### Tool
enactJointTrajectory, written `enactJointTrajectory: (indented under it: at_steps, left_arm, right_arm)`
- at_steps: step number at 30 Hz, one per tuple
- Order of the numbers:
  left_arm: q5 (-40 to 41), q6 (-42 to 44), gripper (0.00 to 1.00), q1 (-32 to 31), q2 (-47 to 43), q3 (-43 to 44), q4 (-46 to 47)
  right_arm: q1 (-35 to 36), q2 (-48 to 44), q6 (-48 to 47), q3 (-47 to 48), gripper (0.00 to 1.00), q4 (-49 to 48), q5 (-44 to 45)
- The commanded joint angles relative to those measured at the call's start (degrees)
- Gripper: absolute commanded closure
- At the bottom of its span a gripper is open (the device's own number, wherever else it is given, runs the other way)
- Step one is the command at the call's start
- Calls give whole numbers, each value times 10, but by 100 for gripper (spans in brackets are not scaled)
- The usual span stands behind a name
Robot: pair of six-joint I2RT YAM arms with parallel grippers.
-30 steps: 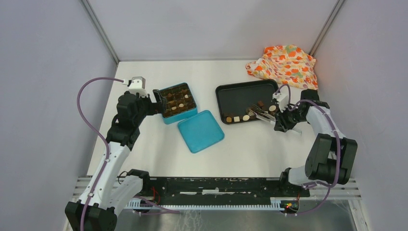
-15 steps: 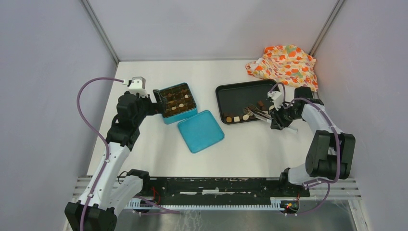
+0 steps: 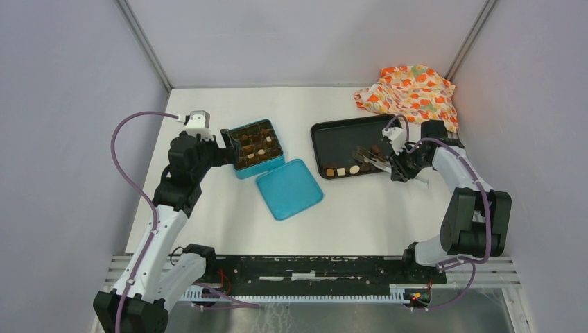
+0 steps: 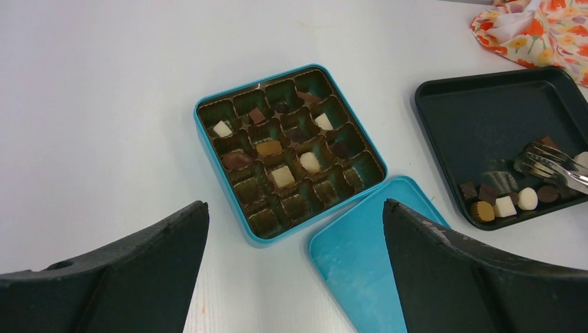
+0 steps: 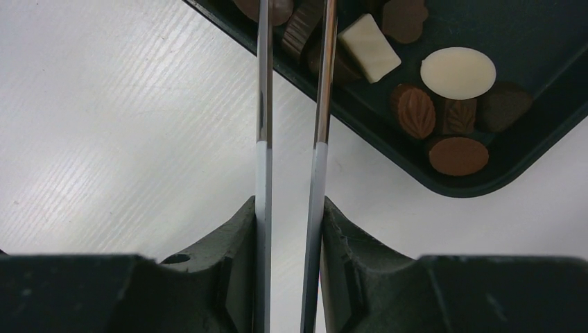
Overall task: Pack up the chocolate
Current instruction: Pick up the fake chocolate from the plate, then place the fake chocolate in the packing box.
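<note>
On the left of the worktop [image 3: 208, 208], the left gripper [image 4: 295, 203] hangs just beside the left edge of an open teal tin [image 4: 222, 173]. Its jaws are wide apart and hold nothing. The tin is divided into small brown cups, and several of them hold chocolate [image 4: 282, 176]: cream-white, tan and dark pieces, one to a cup. The tin's teal lid [image 3: 290, 189] lies flat against its near right corner.

Right of the lid sits a black tray [image 3: 343, 139]. More chocolate [image 3: 355, 169] is gathered along its near edge, with round, oval and square pieces in dark brown, lighter brown and white. Metal tongs [image 3: 371, 161] reach in over the tray's near right corner, their tips over bare tray behind the row of pieces. The pictures do not show whether the tips hold one.

The right gripper [image 5: 288, 208] has its jaws clamped on the tongs' two arms, which stay slightly apart between them. An orange flowery cloth [image 3: 410, 94] lies crumpled at the far right corner, behind the tray.
</note>
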State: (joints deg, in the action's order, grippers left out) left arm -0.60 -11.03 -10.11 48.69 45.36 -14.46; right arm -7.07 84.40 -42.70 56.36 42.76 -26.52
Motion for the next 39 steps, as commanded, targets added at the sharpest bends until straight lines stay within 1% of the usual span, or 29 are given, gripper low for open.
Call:
enactJointTrajectory:
  at_steps: [1,4,9,12,16,22,23,30,34,39]
  left_arm:
    - [-8,29,0,-2,-9,13,7]
    - [-7,29,0,-2,-9,12,7]
    - [-6,29,0,-2,-10,12,7]
    - [-5,29,0,-2,-10,12,7]
    - [1,29,0,-2,-9,11,7]
    - [4,31,0,-2,-9,10,7]
    - [17,32,0,-2,-9,10,7]
    - [30,34,0,-3,-11,9,7]
    - [37,34,0,-2,-14,7,7]
    - [38,34,0,-2,-15,7,9]
  right_arm:
    - [2,-25,7,39,88,-8,-10]
    - [3,-30,8,52,91,-4,-27]
    - [26,-35,18,71,92,-11,-61]
    - [62,-36,36,81,92,-30,-77]
    - [135,-22,66,108,92,-60,-94]
    - [238,33,98,178,92,-88,-110]
    - [257,44,101,189,92,-90,-110]
    - [382,137,121,292,91,-95,-91]
    - [430,198,136,360,90,-91,-77]
    - [465,261,166,428,89,-95,-53]
